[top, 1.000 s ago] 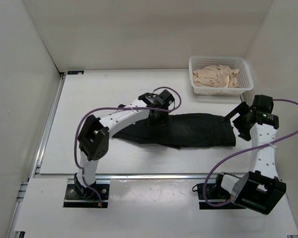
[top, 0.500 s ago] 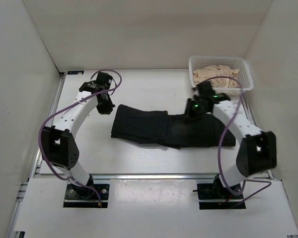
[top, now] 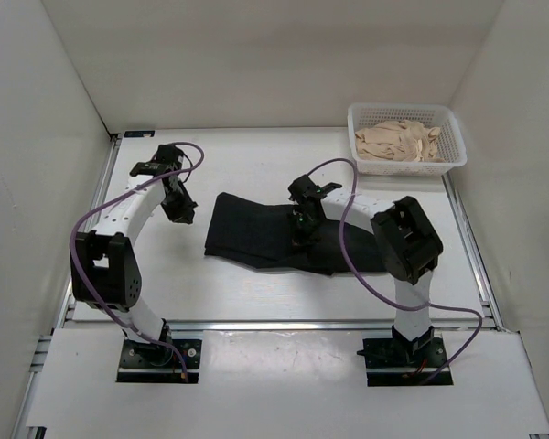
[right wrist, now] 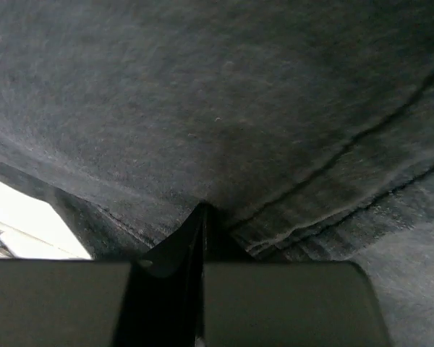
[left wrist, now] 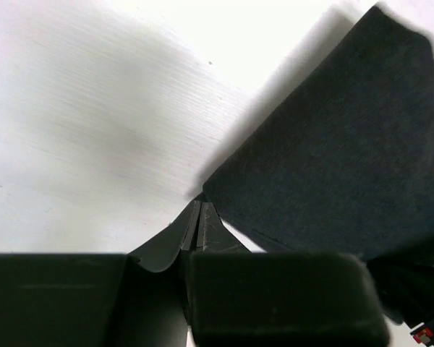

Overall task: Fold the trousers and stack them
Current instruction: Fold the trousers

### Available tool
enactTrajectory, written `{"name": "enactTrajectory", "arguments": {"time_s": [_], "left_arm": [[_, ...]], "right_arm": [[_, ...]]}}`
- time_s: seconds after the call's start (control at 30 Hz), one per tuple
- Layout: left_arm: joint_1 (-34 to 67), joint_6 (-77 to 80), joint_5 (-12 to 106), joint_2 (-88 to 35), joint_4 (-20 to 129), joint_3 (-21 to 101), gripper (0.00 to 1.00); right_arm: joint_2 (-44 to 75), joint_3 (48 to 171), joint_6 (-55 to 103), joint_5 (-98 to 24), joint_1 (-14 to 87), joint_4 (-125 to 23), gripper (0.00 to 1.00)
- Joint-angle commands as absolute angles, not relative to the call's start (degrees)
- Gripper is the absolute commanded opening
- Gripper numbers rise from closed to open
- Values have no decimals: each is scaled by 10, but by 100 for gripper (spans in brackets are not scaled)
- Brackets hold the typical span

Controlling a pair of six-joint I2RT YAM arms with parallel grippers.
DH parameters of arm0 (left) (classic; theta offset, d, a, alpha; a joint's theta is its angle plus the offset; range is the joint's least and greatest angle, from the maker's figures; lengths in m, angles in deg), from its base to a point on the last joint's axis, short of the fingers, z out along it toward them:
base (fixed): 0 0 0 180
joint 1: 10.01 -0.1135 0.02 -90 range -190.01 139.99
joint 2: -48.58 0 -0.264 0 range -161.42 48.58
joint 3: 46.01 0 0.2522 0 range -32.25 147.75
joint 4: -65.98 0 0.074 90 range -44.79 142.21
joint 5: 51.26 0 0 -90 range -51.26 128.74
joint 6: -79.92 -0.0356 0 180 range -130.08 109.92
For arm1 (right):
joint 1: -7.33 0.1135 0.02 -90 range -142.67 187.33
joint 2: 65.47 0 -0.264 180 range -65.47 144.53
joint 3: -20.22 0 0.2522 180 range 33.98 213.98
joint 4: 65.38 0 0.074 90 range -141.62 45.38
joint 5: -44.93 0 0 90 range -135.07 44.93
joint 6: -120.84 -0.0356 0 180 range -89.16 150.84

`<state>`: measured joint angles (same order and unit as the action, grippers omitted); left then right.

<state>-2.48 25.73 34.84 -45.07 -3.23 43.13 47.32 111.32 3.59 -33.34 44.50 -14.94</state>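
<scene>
The black trousers point(top: 252, 233) lie partly folded across the middle of the table. My left gripper point(top: 183, 212) hovers just left of them, off the cloth. In the left wrist view its fingertips point(left wrist: 200, 204) meet with nothing between them, right beside a corner of the trousers point(left wrist: 333, 144). My right gripper point(top: 300, 230) is down on the middle of the trousers. In the right wrist view its jaws point(right wrist: 202, 211) are shut with the tips against the dark fabric point(right wrist: 224, 108), near a stitched seam. No fold shows between them.
A white basket point(top: 456, 137) holding a beige cloth pile point(top: 398, 142) stands at the back right corner. White walls enclose the table on the left, back and right. A metal rail point(top: 91, 219) runs along the left edge.
The left gripper left the trousers' middle, swung back-left off the cloth and shut. The right gripper came from the right end to the trousers' middle and shut. The trousers lie about as long as before.
</scene>
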Motion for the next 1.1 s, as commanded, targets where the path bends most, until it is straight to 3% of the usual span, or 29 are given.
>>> {"name": "enactTrajectory", "arguments": {"time_s": [0.0, 0.2, 0.37, 0.8, 1.07], "left_arm": [[-43, 245, 360, -407, -18, 425, 14], [-60, 245, 360, -407, -18, 431, 14], [-60, 245, 360, -418, -18, 441, 14], [-54, 239, 360, -428, -18, 447, 14], [-21, 211, 354, -491, -18, 516, 29]], "right_arm": [[474, 1093, 8, -398, 445, -142, 0], [371, 1122, 8, -507, 474, -112, 0], [328, 1131, 8, -519, 512, -83, 0], [399, 1011, -44, -542, 548, -147, 0], [305, 1088, -32, -542, 548, -79, 0]]}}
